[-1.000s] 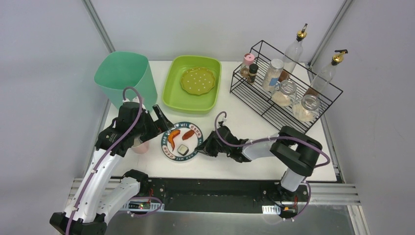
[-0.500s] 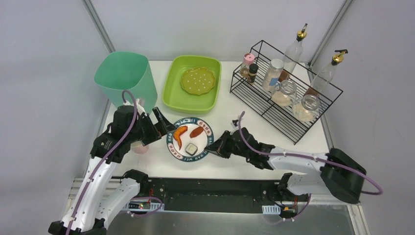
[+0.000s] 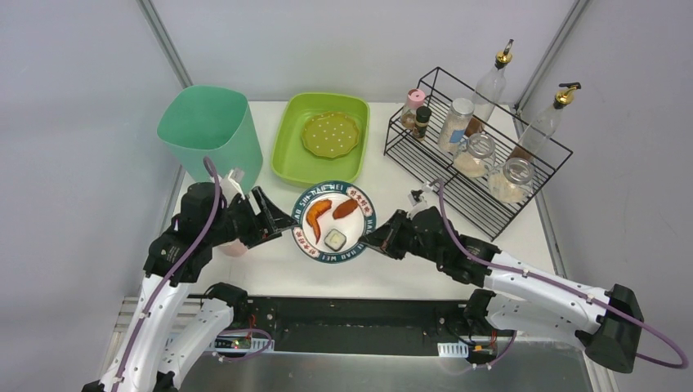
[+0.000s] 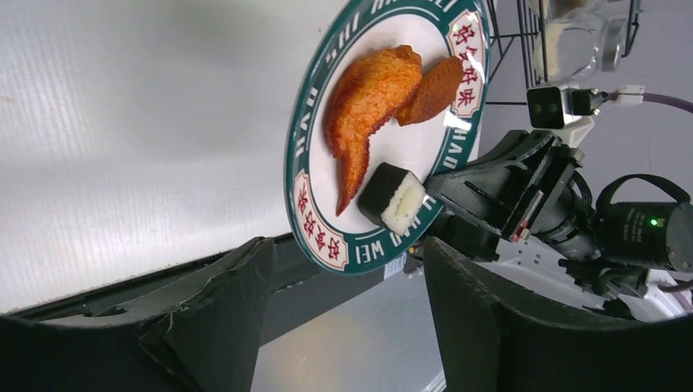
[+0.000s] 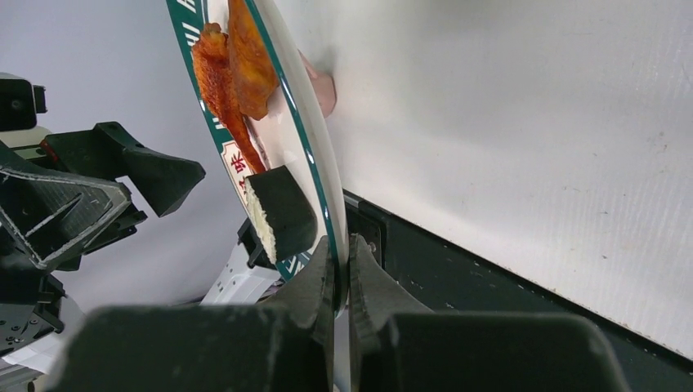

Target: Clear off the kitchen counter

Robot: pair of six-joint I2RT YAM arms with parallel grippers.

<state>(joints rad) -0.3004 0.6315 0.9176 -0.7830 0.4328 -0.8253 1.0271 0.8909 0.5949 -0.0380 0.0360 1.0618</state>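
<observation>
**Top view.**
- Kitchen counter [image 3: 384, 175]: white tabletop under both arms.
- Plate [image 3: 298, 230]: near the counter's middle front, between the two grippers. It carries two fried pieces [image 3: 317, 216] and a sushi roll [image 3: 334, 239]. It is held up off the counter.
- Right gripper [image 3: 377, 242]: clenched on the plate's right rim.
- Left gripper [image 3: 282, 220]: jaws spread, just beside the plate's left rim and holding nothing.
- Pink cup [image 3: 234, 247]: on the counter under the left arm.
- Green bin [image 3: 212, 131], lime tub [image 3: 282, 155] and wire rack [image 3: 433, 175]: along the back.

**Left wrist view.**
- Fingers [image 4: 221, 318]: apart, with the gap between them bare.
- The plate's near rim lies just beyond the fingers. White counter lies behind it, and the right gripper is at the plate's far edge.

**Right wrist view.**
- Fingers [image 5: 315, 278]: pressed together on the plate's rim, which is seen edge-on.
- The sushi roll sits just above them.
- The counter fills the right side, and the cup is partly hidden behind the plate.
</observation>
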